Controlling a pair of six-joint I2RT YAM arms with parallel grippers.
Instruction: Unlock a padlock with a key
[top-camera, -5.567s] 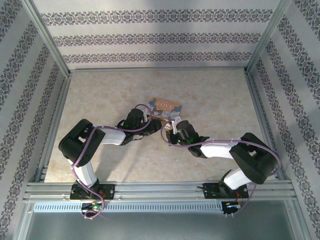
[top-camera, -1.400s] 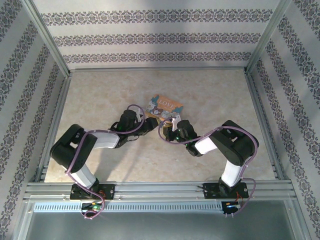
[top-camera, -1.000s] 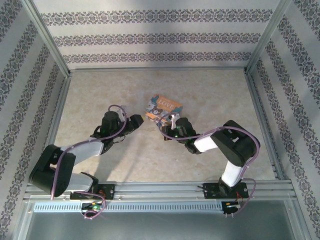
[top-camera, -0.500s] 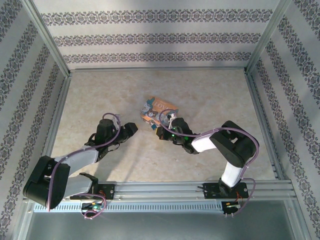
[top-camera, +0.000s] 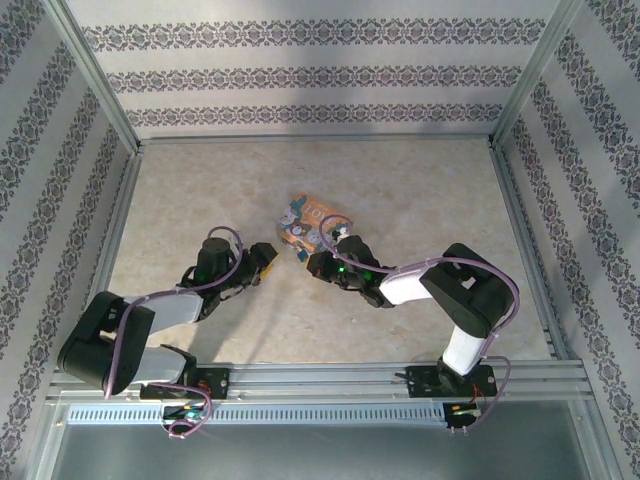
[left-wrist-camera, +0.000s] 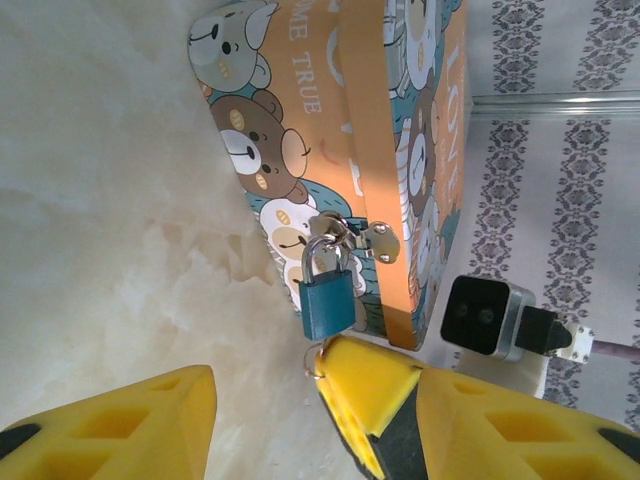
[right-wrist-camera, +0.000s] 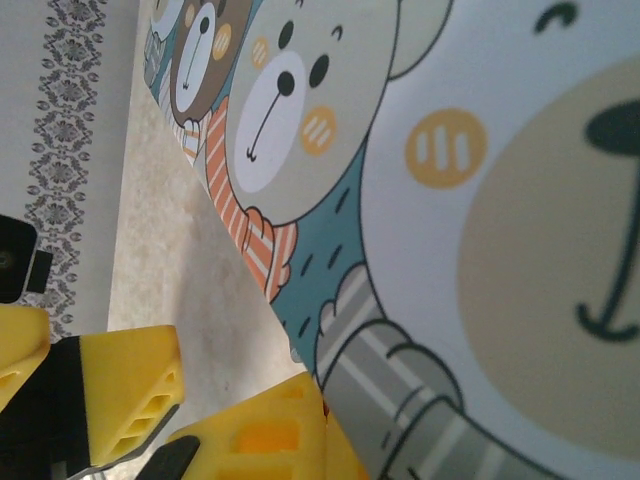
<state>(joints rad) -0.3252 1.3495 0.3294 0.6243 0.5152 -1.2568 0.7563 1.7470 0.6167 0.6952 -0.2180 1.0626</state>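
The small blue padlock hangs by its silvery shackle from the clasp of the bear-print "LOVE" box. My left gripper is open, and my right gripper's finger is at the lock's underside. A thin wire ring pokes out there; the key's blade is hidden behind that finger. In the top view the left gripper sits just left of the box. My right gripper is shut, pressed against the box's lower edge from the other side.
The box lies on a pale marble-look table inside a metal frame with patterned walls. The right wrist camera housing shows past the box. The left gripper's finger appears in the right wrist view.
Over the last second the box slid left and turned with the right gripper against it. The left arm drew back to the left, its gripper still facing the padlock side of the box.
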